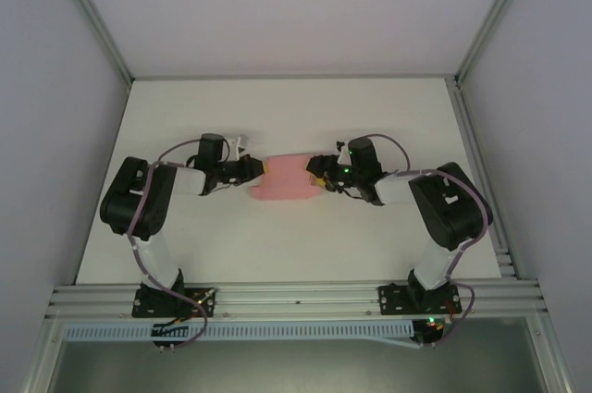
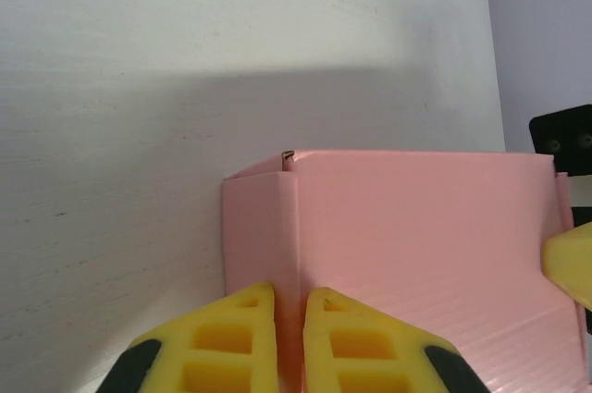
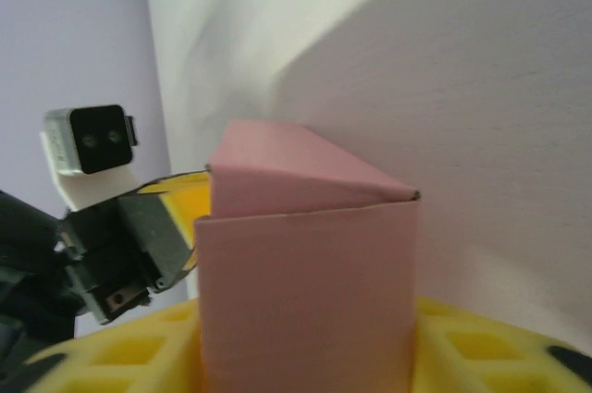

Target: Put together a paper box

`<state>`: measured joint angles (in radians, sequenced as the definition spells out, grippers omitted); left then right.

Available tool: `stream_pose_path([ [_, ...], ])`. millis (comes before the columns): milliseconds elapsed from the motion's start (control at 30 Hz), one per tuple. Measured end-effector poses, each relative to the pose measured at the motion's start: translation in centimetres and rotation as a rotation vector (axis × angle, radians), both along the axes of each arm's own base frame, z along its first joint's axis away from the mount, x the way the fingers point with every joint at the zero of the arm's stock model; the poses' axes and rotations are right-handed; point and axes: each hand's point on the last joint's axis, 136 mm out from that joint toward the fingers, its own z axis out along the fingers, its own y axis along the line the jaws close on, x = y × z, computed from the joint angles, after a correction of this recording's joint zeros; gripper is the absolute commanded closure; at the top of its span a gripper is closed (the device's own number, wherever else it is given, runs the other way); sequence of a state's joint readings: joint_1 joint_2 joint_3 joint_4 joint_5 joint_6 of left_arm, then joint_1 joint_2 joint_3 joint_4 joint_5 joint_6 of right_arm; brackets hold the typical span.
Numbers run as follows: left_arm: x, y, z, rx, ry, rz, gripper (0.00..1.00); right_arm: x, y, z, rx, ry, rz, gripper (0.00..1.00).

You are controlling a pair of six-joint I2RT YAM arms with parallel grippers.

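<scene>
At the middle of the desk [image 1: 277,116], between the two arms: the paper box [image 1: 289,180]. Pinched at one folded corner by the left hand [image 2: 289,305], fingers pressed together on the card. Being clamped across the opposite end by the right hand [image 3: 305,356]. Already folded into walls. End flap sloping, seemingly untucked; closing probably left.
</scene>
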<state>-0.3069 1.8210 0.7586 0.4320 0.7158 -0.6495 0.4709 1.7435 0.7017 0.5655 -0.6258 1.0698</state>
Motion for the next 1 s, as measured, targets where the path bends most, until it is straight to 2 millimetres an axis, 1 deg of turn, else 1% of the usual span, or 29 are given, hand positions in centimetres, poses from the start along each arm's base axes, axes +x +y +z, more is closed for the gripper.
stream_pose_path([
  [33, 0.0, 0.0, 0.0, -0.002, -0.002, 0.001, 0.86, 0.0, 0.0, 0.0, 0.005, 0.001, -0.002, 0.67],
  [67, 0.0, 0.0, 0.1, -0.004, -0.003, 0.002, 0.83, 0.0, 0.0, 0.0, 0.008, 0.004, -0.003, 0.69],
  [133, 0.1, 0.0, 0.2, -0.008, -0.006, 0.004, 0.77, -0.1, 0.0, -0.1, 0.009, 0.01, -0.006, 0.71],
  [233, 0.2, 0.1, 0.7, -0.01, -0.023, 0.005, 0.62, -0.1, 0.0, 0.1, 0.013, 0.01, -0.005, 0.72],
  [267, 0.2, 0.0, 1.2, -0.013, -0.036, 0.003, 0.52, -0.1, -0.1, 0.2, 0.014, 0.006, -0.007, 0.72],
  [300, 0.3, 0.0, 1.8, -0.013, -0.059, -0.001, 0.4, 0.0, -0.1, 0.4, 0.015, 0.003, -0.007, 0.72],
  [333, 0.4, 0.0, 2.6, -0.015, -0.086, -0.007, 0.25, 0.0, -0.2, 0.5, 0.014, -0.001, -0.007, 0.72],
  [367, 0.5, -0.1, 3.6, -0.017, -0.117, -0.012, 0.01, 0.0, -0.3, 0.6, 0.012, -0.001, -0.01, 0.72],
  [467, 1.0, -0.1, 7.0, -0.001, -0.251, -0.038, 0.0, -0.1, -0.9, 1.2, -0.002, 0.013, -0.017, 0.74],
  [567, 1.2, -0.4, 10.9, 0.07, -0.437, -0.072, 0.0, 0.5, -1.6, 1.9, -0.025, 0.046, -0.033, 0.77],
  [600, 1.0, -0.7, 12.1, 0.101, -0.501, -0.089, 0.0, 0.7, -1.8, 2.2, -0.032, 0.057, -0.037, 0.79],
  [667, 0.4, -1.9, 14.4, 0.198, -0.647, -0.125, 0.0, 1.5, -2.3, 2.9, -0.044, 0.093, -0.051, 0.81],
  [733, -0.7, -3.7, 16.0, 0.295, -0.774, -0.18, 0.0, 2.1, -2.9, 3.5, -0.051, 0.13, -0.064, 0.8],
  [767, -1.4, -4.8, 16.5, 0.348, -0.833, -0.219, 0.0, 2.3, -3.2, 3.9, -0.053, 0.152, -0.067, 0.8],
  [833, -2.8, -6.6, 16.7, 0.443, -0.918, -0.295, 0.0, 2.4, -3.6, 4.6, -0.053, 0.203, -0.065, 0.79],
  [900, -4.5, -8.0, 15.9, 0.532, -0.982, -0.382, 0.0, 2.3, -4.0, 5.5, -0.051, 0.256, -0.06, 0.78],
  [1000, -6.4, -8.6, 14.1, 0.642, -1.019, -0.495, 0.0, 2.2, -4.5, 7.0, -0.04, 0.314, -0.055, 0.78],
])
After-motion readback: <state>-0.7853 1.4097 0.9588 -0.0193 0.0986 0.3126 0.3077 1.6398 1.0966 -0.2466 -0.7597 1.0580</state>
